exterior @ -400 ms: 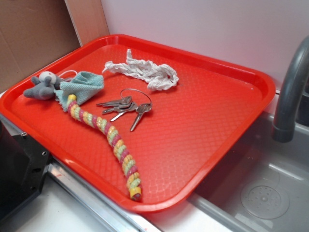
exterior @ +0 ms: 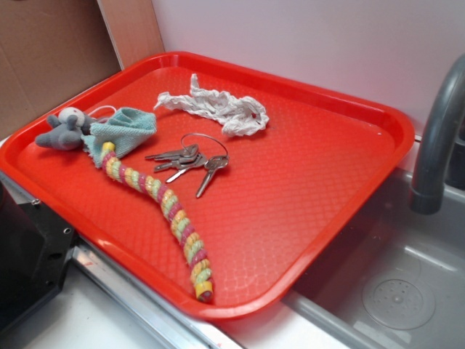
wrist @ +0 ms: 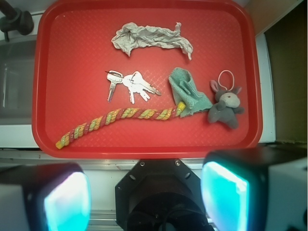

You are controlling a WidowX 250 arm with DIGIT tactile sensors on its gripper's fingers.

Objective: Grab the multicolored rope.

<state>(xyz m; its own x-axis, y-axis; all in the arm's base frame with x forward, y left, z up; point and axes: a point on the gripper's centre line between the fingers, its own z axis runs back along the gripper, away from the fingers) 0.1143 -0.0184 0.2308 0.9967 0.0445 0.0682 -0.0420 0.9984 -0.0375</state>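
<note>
The multicolored rope (exterior: 163, 205) lies on the red tray (exterior: 320, 182), running from the teal cloth toward the tray's near edge. In the wrist view the multicolored rope (wrist: 120, 120) stretches along the tray's lower part, one end lying on the edge of the teal cloth. My gripper (wrist: 144, 197) hangs high above the tray's near edge, open and empty, its two pads wide apart at the bottom of the wrist view. The gripper does not show in the exterior view.
On the tray lie a bunch of keys (exterior: 189, 161), a white wrinkly cloth strip (exterior: 218, 109), a teal knitted cloth (exterior: 120, 131) and a small grey plush animal (exterior: 65, 131). A grey faucet (exterior: 436, 145) and a sink (exterior: 392, 291) stand to the right.
</note>
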